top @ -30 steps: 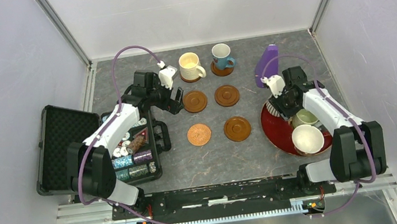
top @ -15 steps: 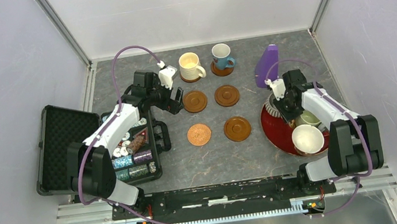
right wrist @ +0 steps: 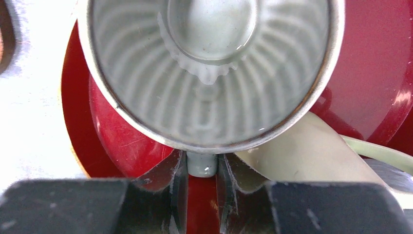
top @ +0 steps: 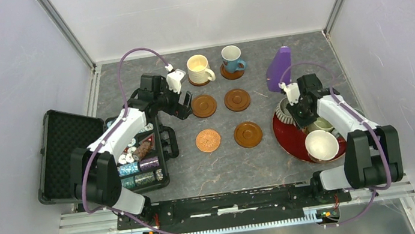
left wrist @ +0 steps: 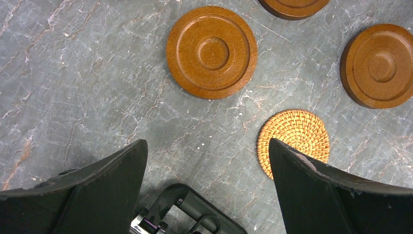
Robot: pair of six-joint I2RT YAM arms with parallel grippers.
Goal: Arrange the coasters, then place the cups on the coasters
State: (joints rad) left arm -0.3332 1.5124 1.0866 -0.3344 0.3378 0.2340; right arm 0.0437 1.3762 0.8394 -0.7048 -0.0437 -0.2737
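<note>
The grey marbled table (top: 230, 168) is divided by function. At its right a large round red tray (top: 284, 136) serves as the store for cups not yet set out. On it are noted a grey ribbed ceramic cup (right wrist: 209, 63), a pale green cup (top: 319, 122) and a white cup (top: 321, 145). A cream cup (top: 198, 67) and a blue cup with white inside (top: 232, 58) are already seated on the two far coasters. Four more coasters are laid bare in a square: three round brown wooden discs (left wrist: 212, 51) and one woven copper-orange disc (left wrist: 293, 141). The right gripper (right wrist: 202, 168) is clamped on the grey cup's handle (right wrist: 202, 163), presumably so that the cup is carried upright. The left gripper (left wrist: 207, 156) hangs above bare table, fingers fully apart, with nothing touched.
</note>
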